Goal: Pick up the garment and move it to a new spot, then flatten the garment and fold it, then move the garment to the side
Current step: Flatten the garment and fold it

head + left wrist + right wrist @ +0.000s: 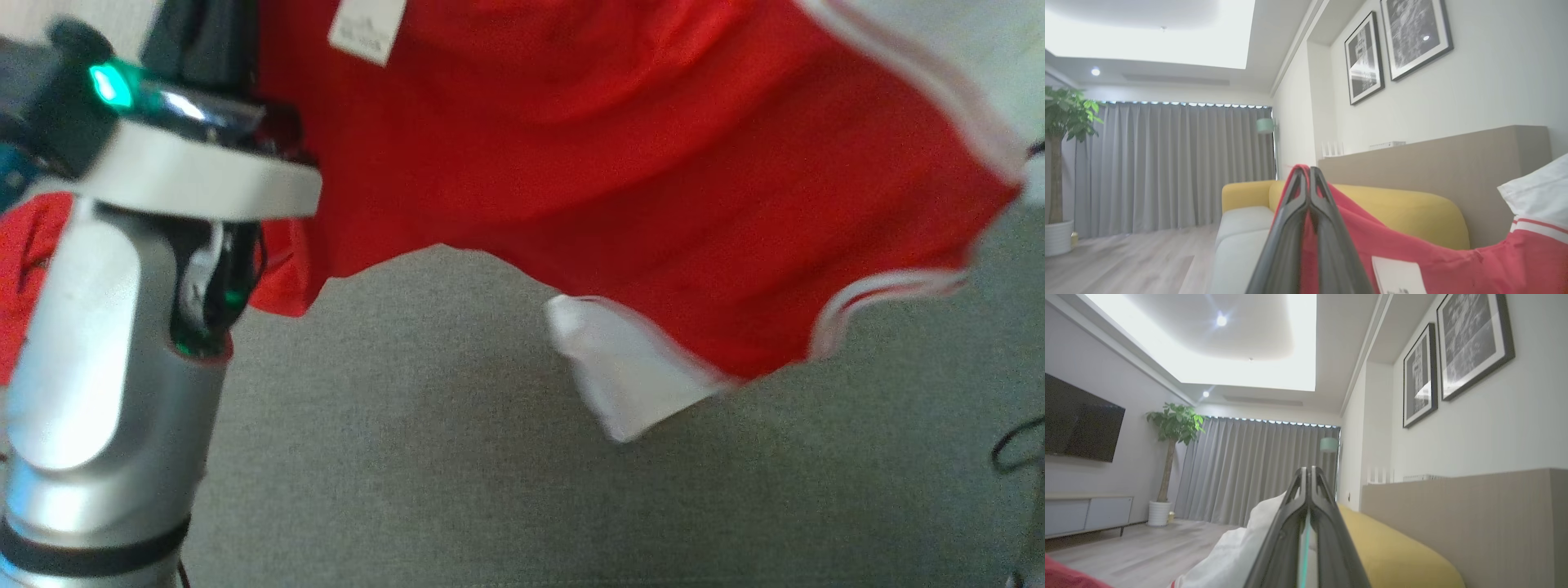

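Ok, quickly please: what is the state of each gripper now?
Left gripper: closed, holding the red garment.
Right gripper: closed, apparently pinching the garment's white sleeve.

garment: smooth red cloth | arm: glossy silver metal | grey surface: matt woven cloth

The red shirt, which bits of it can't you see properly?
- Head view: the red shirt runs off the top edge, and the left arm covers its left side.
- Head view: the label is too blurred to read.
- Right wrist view: the shut right gripper hides whether it pinches the white cloth beside it.
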